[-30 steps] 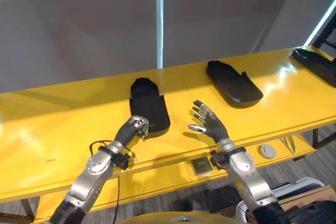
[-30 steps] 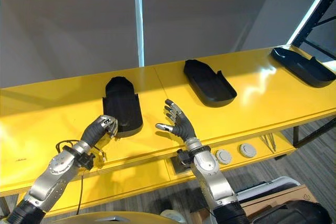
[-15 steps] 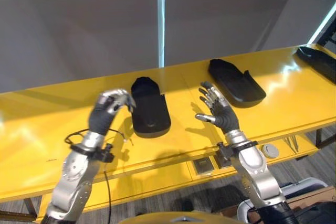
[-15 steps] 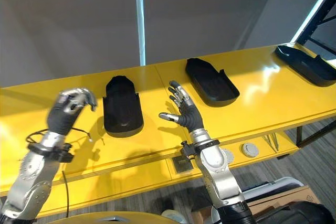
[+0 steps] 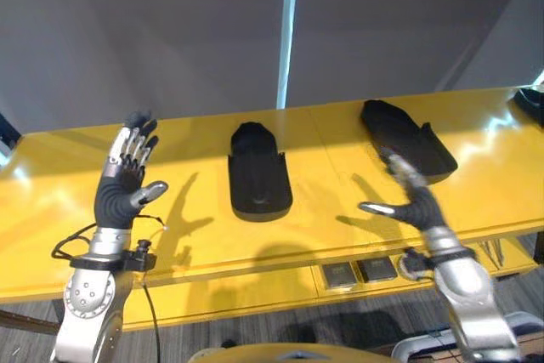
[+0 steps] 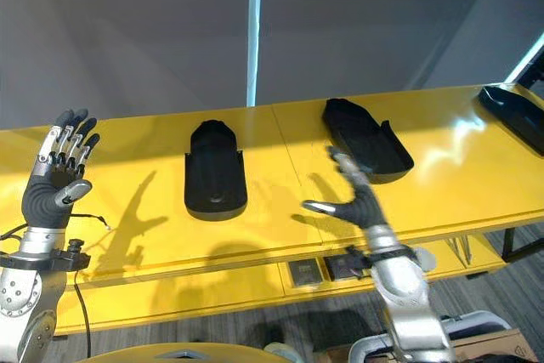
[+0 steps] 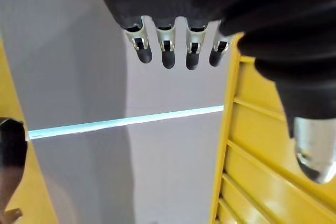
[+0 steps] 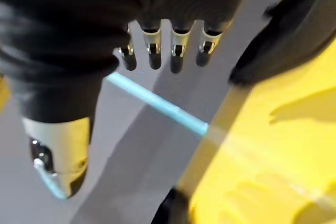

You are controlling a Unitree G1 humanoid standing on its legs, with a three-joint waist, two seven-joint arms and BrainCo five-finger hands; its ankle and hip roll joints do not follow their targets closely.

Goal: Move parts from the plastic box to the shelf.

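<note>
Two black parts lie on the yellow shelf [image 5: 76,210]: the near part [image 5: 259,172] rests flat near the middle of the surface, and the far part [image 5: 406,139] rests to its right, well apart from it. A third dark part [image 6: 514,116] sits at the far right end of the surface, cut by the view's edge. Judged from this layout, at least two placements are complete. The plastic box is only partly visible at the bottom right, so the number of parts left to move cannot be determined. The left hand [image 5: 126,178] is raised above the left section of the shelf with its fingers [image 7: 167,51] straight and spread, holding nothing. The right hand [image 6: 355,199] hovers above the front edge on the right, between the two nearer parts and clear of both, fingers extended and thumb out, also empty. The likely next step is a return to the box for another part. The shelf surface is glossy yellow and continues as one long run. Behind it stands a plain grey wall with a vertical pale-blue strip [image 5: 287,31]. Grey flooring shows below the front edge.
</note>
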